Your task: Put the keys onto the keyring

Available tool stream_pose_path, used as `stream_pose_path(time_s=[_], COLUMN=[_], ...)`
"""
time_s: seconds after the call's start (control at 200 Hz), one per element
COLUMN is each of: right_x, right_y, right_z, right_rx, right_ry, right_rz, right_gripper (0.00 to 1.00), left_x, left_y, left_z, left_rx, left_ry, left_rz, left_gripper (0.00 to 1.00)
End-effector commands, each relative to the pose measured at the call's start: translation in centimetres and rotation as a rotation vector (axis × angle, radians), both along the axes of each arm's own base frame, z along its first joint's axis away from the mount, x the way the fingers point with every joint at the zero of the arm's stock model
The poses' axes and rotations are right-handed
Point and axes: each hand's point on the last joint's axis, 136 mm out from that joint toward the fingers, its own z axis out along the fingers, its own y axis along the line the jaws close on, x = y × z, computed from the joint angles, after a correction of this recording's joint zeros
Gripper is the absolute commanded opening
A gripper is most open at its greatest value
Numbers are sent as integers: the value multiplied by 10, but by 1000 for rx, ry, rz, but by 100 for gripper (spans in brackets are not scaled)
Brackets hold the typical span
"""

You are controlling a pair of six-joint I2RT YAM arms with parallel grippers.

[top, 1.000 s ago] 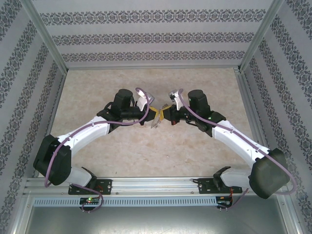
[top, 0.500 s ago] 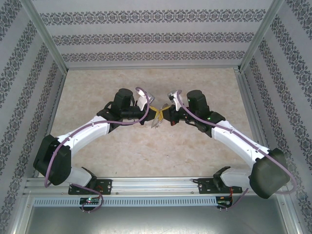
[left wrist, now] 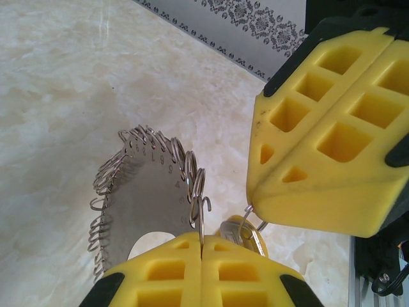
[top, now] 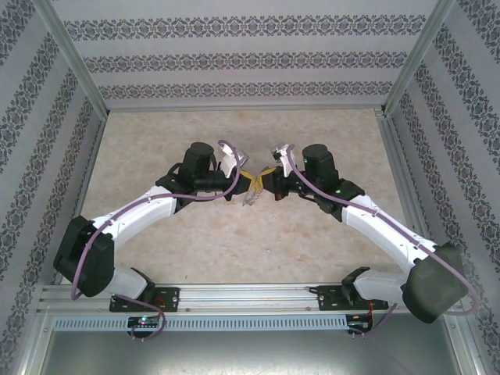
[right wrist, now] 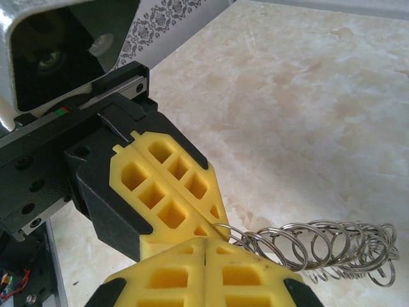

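My left gripper (left wrist: 202,238) is shut on a thin wire of the keyring (left wrist: 182,160), a silvery-grey hoop fringed with many small metal loops, held above the table. Its hooked wire end sticks up just past my fingertips. My right gripper (left wrist: 252,192) is shut too, tip almost touching the left one. A small wire loop runs from its tip to the key (left wrist: 245,231), which has a yellow-orange head and hangs right beside the left fingers. In the right wrist view my right gripper (right wrist: 204,242) meets the left gripper (right wrist: 214,220), with the keyring (right wrist: 319,246) trailing right. From above, the left gripper (top: 248,183) and the right gripper (top: 266,179) meet mid-table.
The beige marbled table (top: 234,242) lies below both grippers. Patterned walls (top: 250,58) and metal frame posts close it in at the back and sides. An aluminium rail (top: 250,297) carrying the arm bases runs along the near edge.
The right arm's elbow has swung slightly outward to the right. Both grippers stay shut, tip to tip, at nearly the same spot.
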Motion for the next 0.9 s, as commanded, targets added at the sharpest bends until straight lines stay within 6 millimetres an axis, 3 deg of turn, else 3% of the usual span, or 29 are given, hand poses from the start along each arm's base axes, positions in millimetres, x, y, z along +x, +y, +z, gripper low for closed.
stream_pose_path(time_s=[0.0,0.375,0.679,0.894], right_x=[8,18,26,23], right_y=[3,3,-16,-20], right_z=[10,5,-13,-22], right_rx=[7,-13,-32,-34], right_ry=[-42,-39,-5,16], right_rz=[-4,-27,-92,-96], right_gripper=[0,0,0,0], left_x=[-3,-6,-6,-5], left_y=[-10,-12,-12,-12], left_z=[16,17,22,26], left_rx=[-23,-28,-45,-53], left_ry=[-46,-46,-56,-66], left_rz=[-49,-61,-58,-51], left_gripper=[0,0,0,0])
